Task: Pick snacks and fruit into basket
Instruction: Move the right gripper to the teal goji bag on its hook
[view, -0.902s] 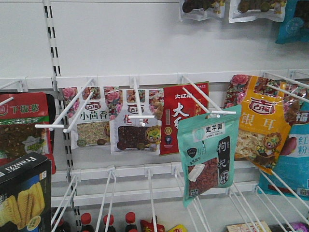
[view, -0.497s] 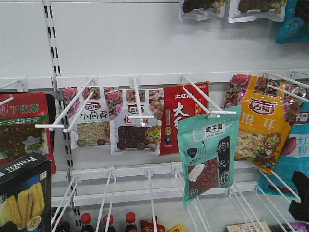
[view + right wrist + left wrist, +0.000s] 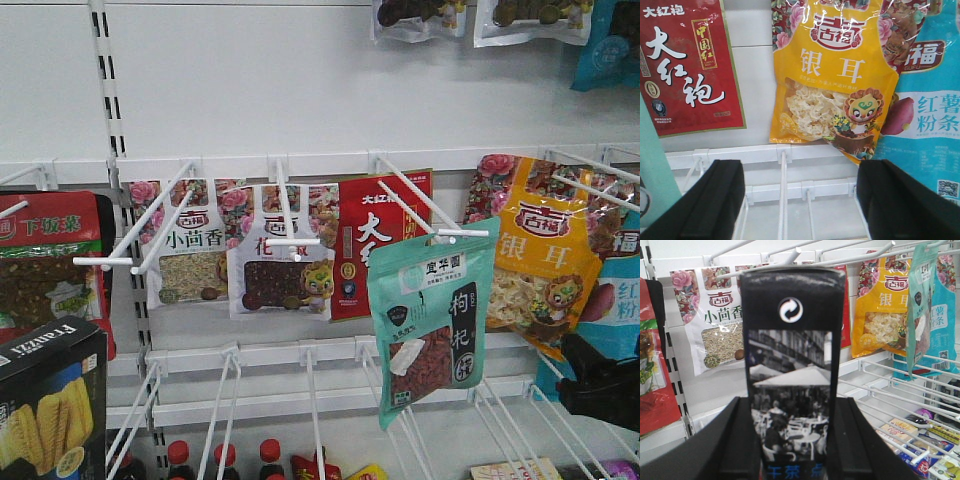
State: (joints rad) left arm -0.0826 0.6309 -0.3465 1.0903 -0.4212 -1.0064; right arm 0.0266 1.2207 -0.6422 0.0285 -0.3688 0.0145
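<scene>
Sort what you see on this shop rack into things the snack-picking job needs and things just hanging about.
Belongs to the job: teal goji pouch; black Franzzi box, gripped in the left hand; right hand, open.

Just hanging about: yellow pouch; middle red pouch; white floral pouches; blue pouch; bottles below.

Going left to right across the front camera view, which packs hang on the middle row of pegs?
Red and green pouch → white pouch of pale seeds → white pouch of dark seeds → red pouch → teal goji pouch → yellow pouch → blue pouch.
</scene>
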